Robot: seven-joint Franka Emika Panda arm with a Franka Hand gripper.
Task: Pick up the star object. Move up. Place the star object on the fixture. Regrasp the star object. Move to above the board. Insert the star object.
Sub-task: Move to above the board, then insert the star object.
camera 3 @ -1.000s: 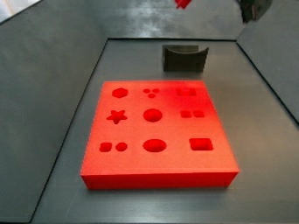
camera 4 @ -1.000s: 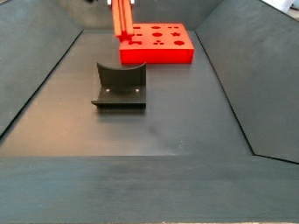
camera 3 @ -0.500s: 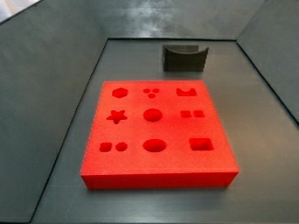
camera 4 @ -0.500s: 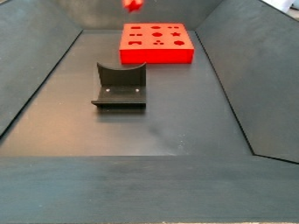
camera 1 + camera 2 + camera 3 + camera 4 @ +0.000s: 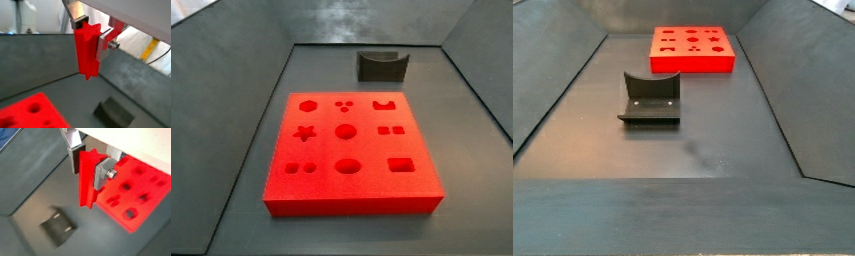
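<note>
- while neither side view shows the arm at all, we find the two-finger gripper (image 5: 92, 31) in both wrist views, high above the floor, clamped on the long bright red star-section peg, the star object (image 5: 85, 50).
- silver plate fingers (image 5: 104, 172): pressed against the peg's flanks near its upper end; the peg hangs down from them, clear of everything below.
- large flat bright red slab with shaped recesses, the board (image 5: 352, 150): lying on the dark floor; its star-shaped hole (image 5: 305, 132) sits in the middle row at one edge.
- small dark grey notched block on a base plate, the fixture (image 5: 649, 98): well apart from the board, nothing resting in its notch.
- step in hand, as we judge it: the move to above the board after the regrasp, with the insertion not yet done.
- next move, as we judge it: carry the peg over the board, seen below in a wrist view (image 5: 57, 228), line it up with the star-shaped hole, then lower gently before letting go.
- caution: we cannot tell how the peg must be turned to seat there.
</note>
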